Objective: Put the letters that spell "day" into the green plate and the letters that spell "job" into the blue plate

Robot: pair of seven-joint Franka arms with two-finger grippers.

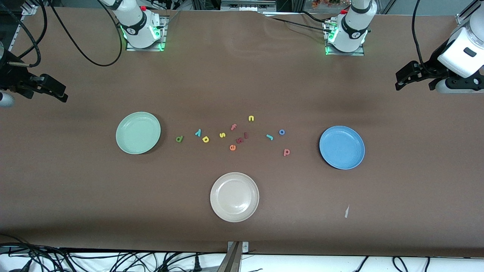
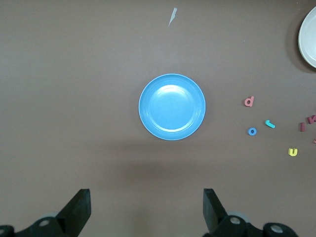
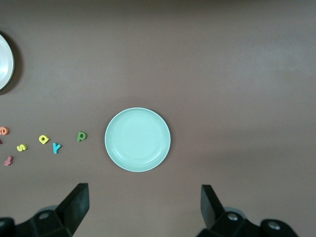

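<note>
The green plate [image 1: 138,133] [image 3: 138,139] lies empty toward the right arm's end, and the blue plate [image 1: 342,147] [image 2: 172,107] lies empty toward the left arm's end. On the table between them lie the green "d" [image 1: 179,139], cyan "y" [image 1: 197,132] and yellow "a" [image 1: 205,139] near the green plate. The teal "j" [image 1: 269,137], blue "o" [image 1: 281,132] and red-pink "b" [image 1: 286,152] lie closer to the blue plate. My left gripper [image 2: 147,202] hangs open and empty high over the table's end by the blue plate. My right gripper [image 3: 144,197] is open and empty high by the green plate.
A beige-white plate [image 1: 234,197] sits nearer to the front camera than the letters. A yellow "s" [image 1: 222,135], pink "f" [image 1: 233,127], yellow "n" [image 1: 251,118], orange "e" [image 1: 232,147] and dark red letters [image 1: 242,138] lie mid-table. A paper scrap [image 1: 346,211] lies near the blue plate.
</note>
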